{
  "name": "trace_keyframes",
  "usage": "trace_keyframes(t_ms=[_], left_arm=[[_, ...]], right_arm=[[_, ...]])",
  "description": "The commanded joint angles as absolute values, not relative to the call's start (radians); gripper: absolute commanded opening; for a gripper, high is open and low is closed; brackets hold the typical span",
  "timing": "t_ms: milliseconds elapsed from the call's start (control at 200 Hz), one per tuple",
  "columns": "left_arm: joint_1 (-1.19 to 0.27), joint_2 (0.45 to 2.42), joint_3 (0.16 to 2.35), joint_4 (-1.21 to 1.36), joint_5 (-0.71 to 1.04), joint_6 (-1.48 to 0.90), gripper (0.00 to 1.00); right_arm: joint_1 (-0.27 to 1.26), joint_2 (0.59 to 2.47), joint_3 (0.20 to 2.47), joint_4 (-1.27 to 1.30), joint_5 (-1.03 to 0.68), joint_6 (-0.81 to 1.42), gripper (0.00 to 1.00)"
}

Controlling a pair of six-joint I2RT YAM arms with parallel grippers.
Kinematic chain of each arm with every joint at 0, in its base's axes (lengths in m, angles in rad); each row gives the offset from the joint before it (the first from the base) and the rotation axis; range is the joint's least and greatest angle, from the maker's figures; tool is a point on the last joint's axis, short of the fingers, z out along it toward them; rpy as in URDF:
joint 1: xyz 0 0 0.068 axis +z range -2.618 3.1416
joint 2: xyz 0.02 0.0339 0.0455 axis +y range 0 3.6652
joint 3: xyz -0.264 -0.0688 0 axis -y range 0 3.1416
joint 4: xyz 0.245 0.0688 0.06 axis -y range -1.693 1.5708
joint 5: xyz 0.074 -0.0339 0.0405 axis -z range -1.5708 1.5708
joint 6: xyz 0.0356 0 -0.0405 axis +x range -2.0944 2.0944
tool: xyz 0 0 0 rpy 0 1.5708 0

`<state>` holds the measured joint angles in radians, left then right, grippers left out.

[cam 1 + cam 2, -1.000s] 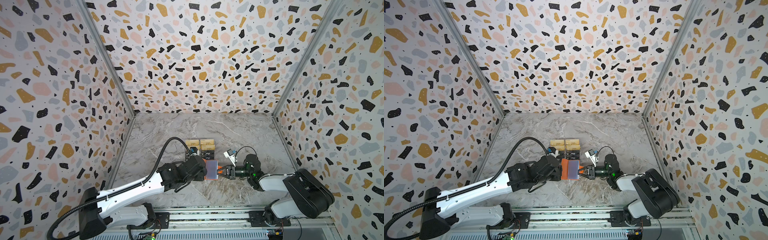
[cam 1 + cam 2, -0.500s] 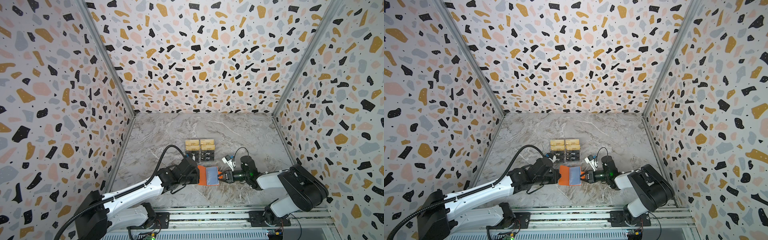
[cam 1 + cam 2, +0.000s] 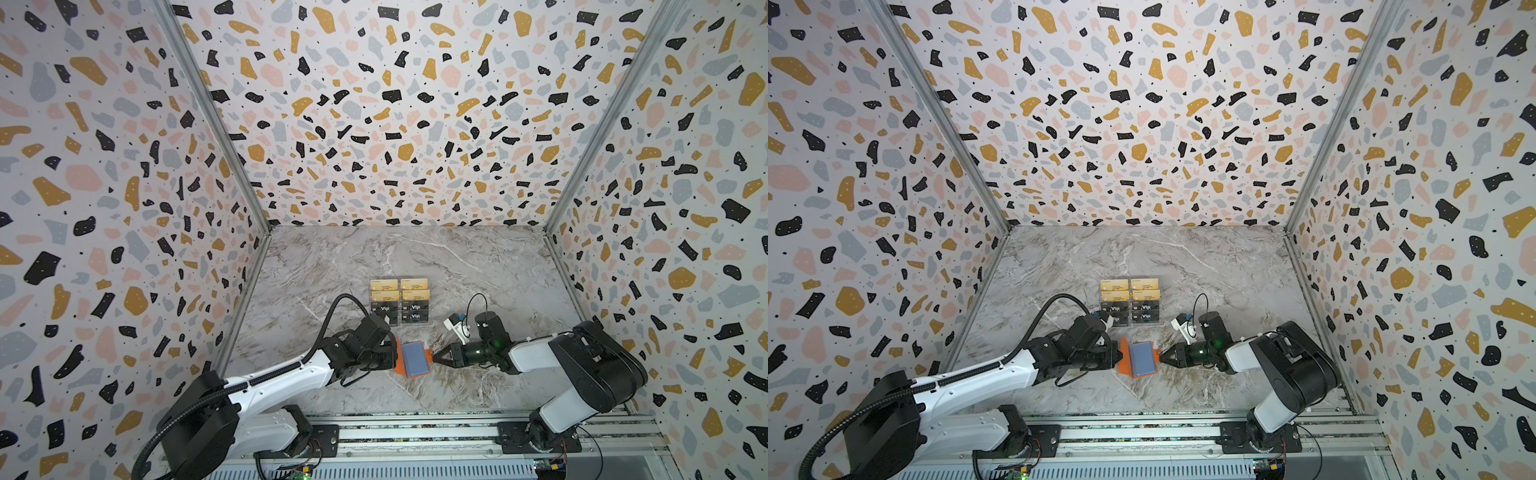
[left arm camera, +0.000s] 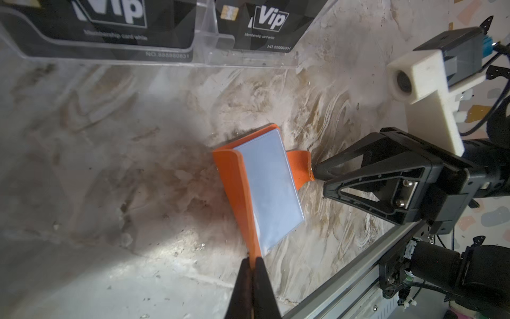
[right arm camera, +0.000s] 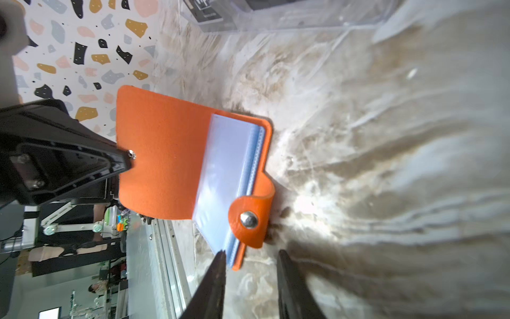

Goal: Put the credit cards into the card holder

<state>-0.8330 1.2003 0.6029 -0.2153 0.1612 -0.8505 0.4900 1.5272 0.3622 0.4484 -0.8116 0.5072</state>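
**Entry: card holder, opened for loading**

1. At our left claw [image 4: 252, 259]: jaws pressed fully together, pinching the rim of the raised orange cover of the card holder [image 4: 234, 187].
2. Just past those tips: bluish clear sleeves [image 4: 269, 187] lying flat on the lower cover, which rests on the marble tabletop [image 4: 110, 165]. We see no card in them.
3. Across the holder, at our right claw [image 5: 249, 252]: jaws partly apart, gripping nothing. The strap with its metal snap button [image 5: 249, 219] sits just ahead of the tips, and the sleeve edges line up with the gap.
4. Step in hand, as we judge it: keeping the holder open for a first card.
   - The left pinch should be kept shallow and the cover lifted so the sleeve mouths are exposed.
   - The right claw should back off the strap without dragging it.
   - A card should then go in edge-first at a low angle, since these floppy sleeves will buckle if pushed.
5. Beyond both claws: the credit cards [image 4: 265, 22] stand in a clear acrylic stand [image 4: 209, 55], black ones nearest and gold ones [image 3: 399, 286] behind.
6. Writing:
   - Black cards: "Vip", "Membership card while", and a number line starting "NO.8888" whose later digits are unsure.
   - Gold cards: print too small to read
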Motion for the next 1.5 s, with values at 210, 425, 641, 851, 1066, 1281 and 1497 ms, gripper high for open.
trace_keyframes(t_ms=[210,425,641,851,1066,1281,1497], left_arm=[[-0.795,1.232,0.613,-0.232,0.234,-0.709,0.00],[-0.751,1.242,0.645,-0.299,0.254,-0.606,0.00],[-0.714,1.242,0.628,-0.308,0.277,-0.566,0.00],[-0.703,1.234,0.597,-0.285,0.300,-0.587,0.00],[-0.703,1.224,0.550,-0.254,0.290,-0.634,0.00],[-0.704,1.119,0.538,-0.220,0.195,-0.748,0.27],[-0.703,1.023,0.667,-0.261,0.180,-0.771,0.36]], right_arm=[[0.565,1.295,0.462,0.201,-0.678,0.455,0.28],[0.697,1.370,0.569,0.212,-0.610,0.465,0.24],[0.760,1.523,0.615,0.276,-0.591,0.454,0.21],[0.772,1.612,0.620,0.308,-0.566,0.451,0.19],[0.778,1.637,0.616,0.281,-0.516,0.437,0.17],[0.779,1.637,0.614,0.265,-0.508,0.425,0.17],[0.781,1.635,0.614,0.258,-0.506,0.421,0.17]])
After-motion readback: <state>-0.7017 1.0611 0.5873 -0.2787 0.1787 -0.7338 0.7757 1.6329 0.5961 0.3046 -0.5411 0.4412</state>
